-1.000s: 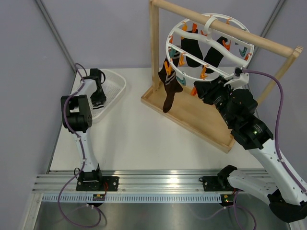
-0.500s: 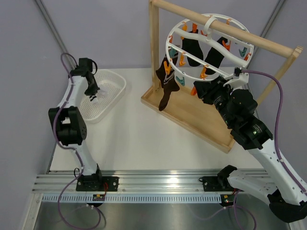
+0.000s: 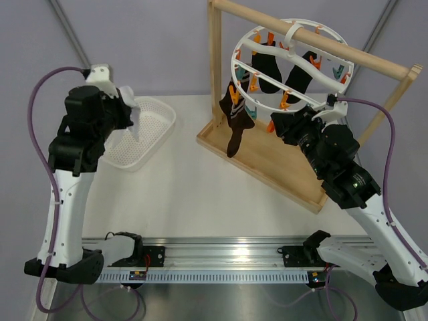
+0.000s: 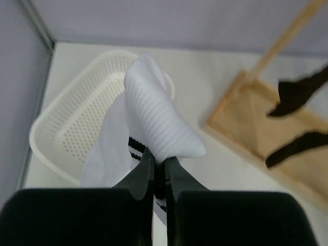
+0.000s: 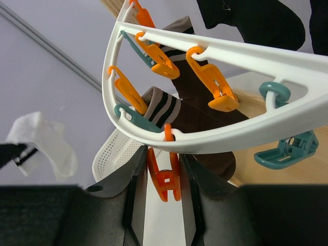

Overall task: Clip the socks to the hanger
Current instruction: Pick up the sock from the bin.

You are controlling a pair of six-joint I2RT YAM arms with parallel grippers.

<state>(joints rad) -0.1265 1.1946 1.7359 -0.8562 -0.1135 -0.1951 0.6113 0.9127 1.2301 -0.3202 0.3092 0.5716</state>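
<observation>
You have an open lane over the table (image 3: 187, 180) between the basket (image 3: 152, 127) at far left and the wooden stand's base (image 3: 267, 164) at right. Your left gripper (image 4: 159, 171), clamped on the white sock (image 4: 159, 123), hangs above that basket. Going right, the upright post (image 3: 215, 73) stands in the way, then dark socks (image 3: 235, 127) dangling at the left edge of the hanger (image 5: 246, 54). Your right gripper (image 5: 163, 169), pinching an orange clip (image 5: 165, 187), fills the ring's near side.

table (image 3: 194, 194): white | on it: mesh basket (image 3: 150, 130); wooden stand (image 3: 267, 167)
</observation>
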